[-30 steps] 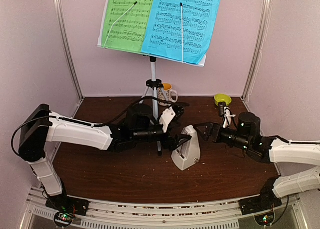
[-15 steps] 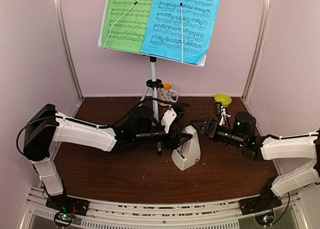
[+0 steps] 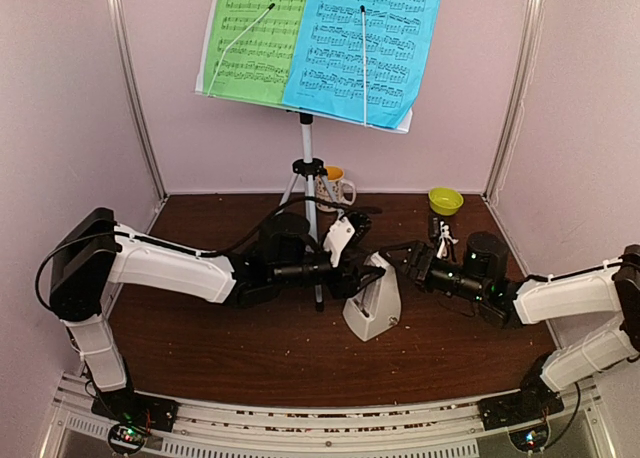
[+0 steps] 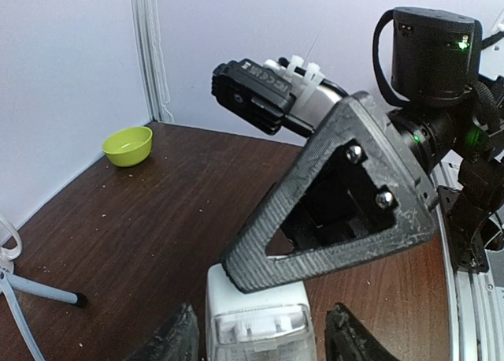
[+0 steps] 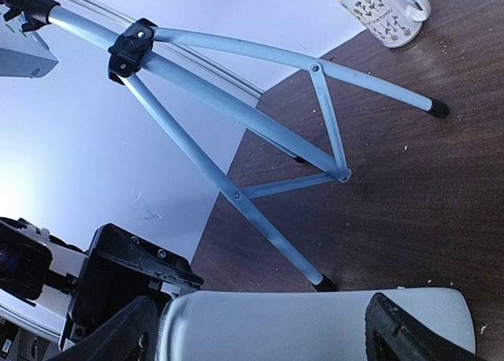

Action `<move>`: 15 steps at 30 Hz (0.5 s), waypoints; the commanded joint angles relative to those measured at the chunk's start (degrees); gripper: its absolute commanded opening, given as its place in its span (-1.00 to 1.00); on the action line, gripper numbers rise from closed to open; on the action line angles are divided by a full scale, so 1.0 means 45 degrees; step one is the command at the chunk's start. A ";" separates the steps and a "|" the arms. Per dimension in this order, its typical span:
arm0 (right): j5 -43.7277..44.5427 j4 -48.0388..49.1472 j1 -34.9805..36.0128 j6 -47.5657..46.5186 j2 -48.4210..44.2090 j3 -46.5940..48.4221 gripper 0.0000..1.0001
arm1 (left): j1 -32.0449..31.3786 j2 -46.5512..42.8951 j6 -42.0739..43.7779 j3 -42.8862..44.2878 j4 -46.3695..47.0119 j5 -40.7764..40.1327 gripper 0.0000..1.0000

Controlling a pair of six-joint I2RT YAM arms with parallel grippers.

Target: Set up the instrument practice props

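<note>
The white music stand [image 3: 404,123] on its silver tripod [image 3: 307,148] stands at the back, with a green sheet [image 3: 255,38] and a blue sheet [image 3: 370,43] on it. The white metronome [image 3: 373,300] sits mid-table. My left gripper [image 3: 362,276] is open at the metronome's top from the left. In the left wrist view [image 4: 260,329] its fingers straddle the metronome's top [image 4: 256,318] with gaps on both sides. My right gripper [image 3: 398,260] is open at the top from the right. In the right wrist view [image 5: 260,329] its fingers flank the metronome's white side [image 5: 315,325].
A patterned mug [image 3: 338,188] stands behind the tripod legs [image 5: 236,117] and also shows in the right wrist view [image 5: 386,13]. A lime-green bowl [image 3: 445,199] sits at the back right corner [image 4: 128,145]. Walls close in three sides.
My right arm has reached left until its gripper is at the metronome's top. My left gripper has stayed at the metronome's top. The metronome has not moved.
</note>
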 commanded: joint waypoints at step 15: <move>0.0666 0.0316 -0.0100 -0.0485 0.0750 -0.0891 0.78 | 0.0072 0.0002 0.0173 0.0169 0.0189 -0.0499 -0.55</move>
